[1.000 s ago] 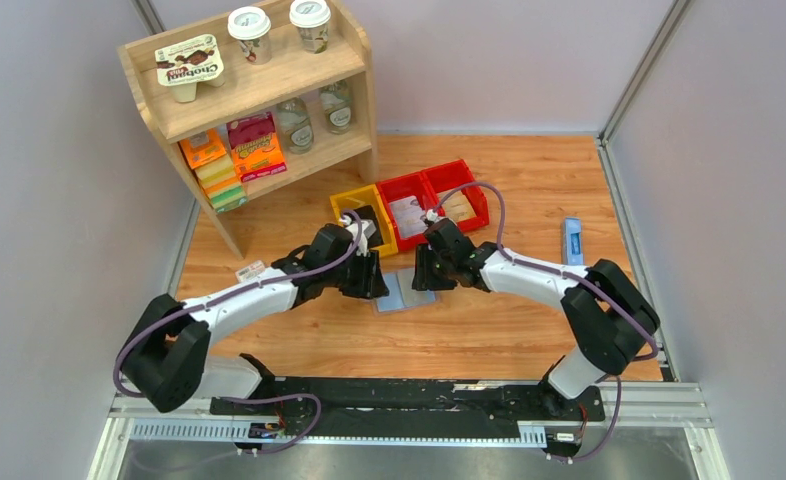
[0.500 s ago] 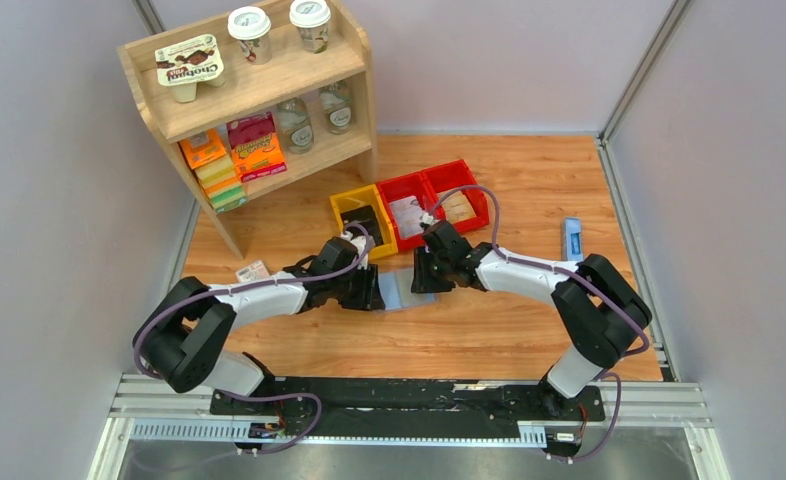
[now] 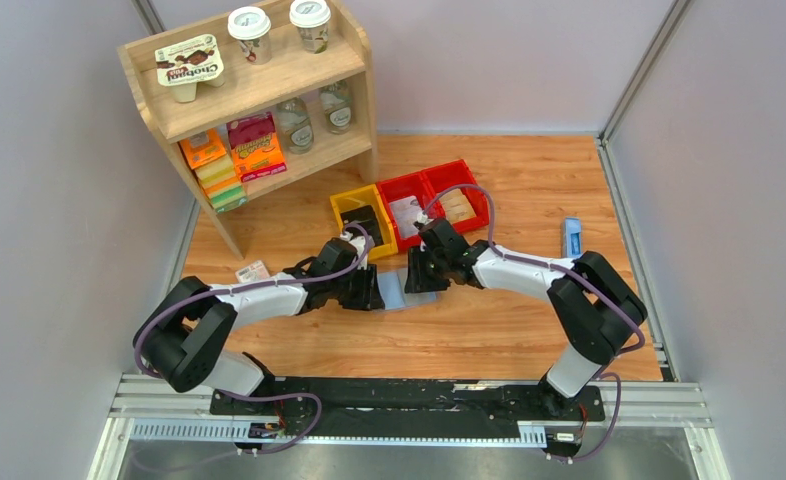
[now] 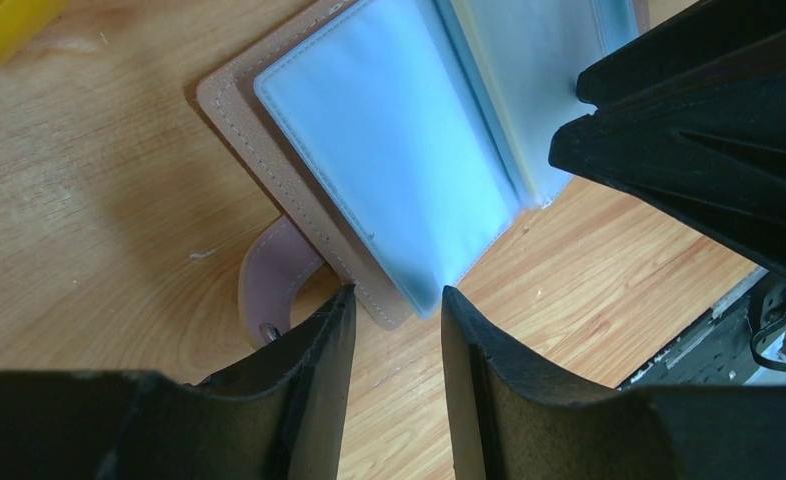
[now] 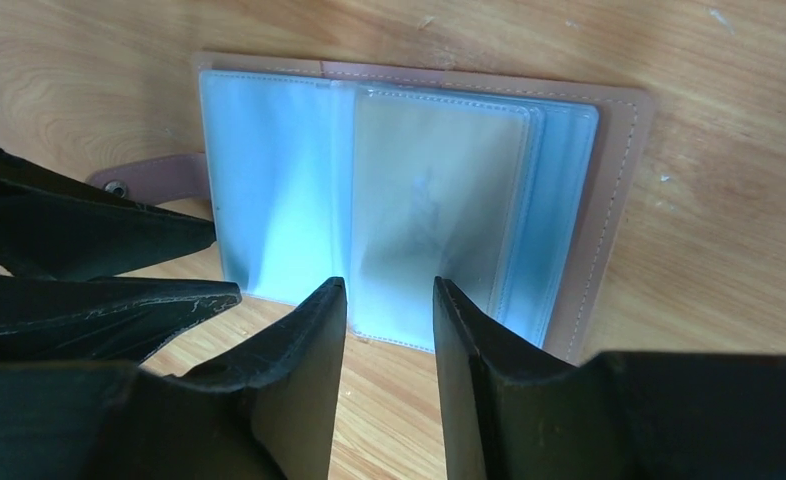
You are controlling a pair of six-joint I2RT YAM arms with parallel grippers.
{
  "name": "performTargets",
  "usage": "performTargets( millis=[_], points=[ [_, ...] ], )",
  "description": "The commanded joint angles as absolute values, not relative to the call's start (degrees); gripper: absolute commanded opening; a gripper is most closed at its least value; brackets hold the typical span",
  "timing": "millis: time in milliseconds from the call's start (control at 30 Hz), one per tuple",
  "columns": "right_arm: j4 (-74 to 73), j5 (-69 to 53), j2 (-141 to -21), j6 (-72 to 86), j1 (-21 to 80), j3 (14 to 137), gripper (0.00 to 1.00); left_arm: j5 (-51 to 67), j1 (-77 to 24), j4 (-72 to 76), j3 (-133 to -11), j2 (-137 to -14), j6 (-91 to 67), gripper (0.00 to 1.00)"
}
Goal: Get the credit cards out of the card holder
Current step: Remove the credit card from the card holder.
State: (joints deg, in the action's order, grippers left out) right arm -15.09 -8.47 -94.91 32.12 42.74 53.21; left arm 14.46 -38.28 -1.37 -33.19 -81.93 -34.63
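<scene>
Two grippers are seen low over the tabletop [image 3: 489, 330], facing each other across the open card holder [image 5: 614, 200]. The left gripper [image 4: 397, 300] is held with its jaws apart and nothing clamped between them. Its fingertips are set just at a corner of the holder, beside the pink snap strap [image 4: 274, 270]; whether contact is made cannot be told. The right gripper [image 5: 389, 290] is likewise held with jaws apart and empty, its tips placed at the edge of the clear plastic sleeves, close to the middle fold.

The holder is laid flat and spread open near the middle of the tabletop, brown cover down and blue-grey sleeves up. One credit card [image 5: 439, 190] is made out as a pale, hazy rectangle inside a sleeve on one half; the sleeve on the other half is seen as plain blue.

Beyond the holder, toward the far edge, a yellow bin [image 3: 341, 212] and two red bins [image 3: 449, 168] are lined up side by side. A narrow blue object [image 3: 572, 240] is found near the right edge, well apart from the holder, and a small packet [image 3: 251, 271] lies toward the left edge. A wooden shelf [image 3: 364, 95] is stood at the far left corner, loaded with lidded cups, a yoghurt pack, bottles and coloured boxes.
</scene>
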Motion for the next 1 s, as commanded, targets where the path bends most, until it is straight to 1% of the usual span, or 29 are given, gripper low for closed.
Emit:
performTargets(
  millis=[0, 100, 233, 733, 800, 967],
  points=[
    [-15.2, -5.0, -95.0, 32.6, 43.2, 55.5, 0.41, 14.2, -38.5, -0.9, -32.1, -82.2, -34.8, 0.45],
    [-16.3, -1.3, -94.3, 32.9, 43.2, 55.5, 0.46, 14.0, -38.5, -1.0, -32.0, -82.1, -35.0, 0.45],
    [-16.5, -1.0, -94.0, 32.3, 43.2, 55.7, 0.49, 13.9, -38.5, -1.0, -32.2, -82.3, -34.9, 0.45],
    [-17.1, -0.1, -97.1, 31.6, 43.9, 56.5, 0.53, 13.9, -38.5, -1.1, -32.3, -82.6, -34.9, 0.44],
    [-17.8, 2.7, -96.9, 31.6, 44.3, 56.6, 0.53, 14.1, -38.5, -1.1, -32.4, -82.8, -34.9, 0.44],
    [-17.3, 4.7, -94.4, 31.6, 44.6, 56.3, 0.55, 14.0, -38.5, -0.9, -32.4, -82.7, -35.0, 0.43]
  ],
)
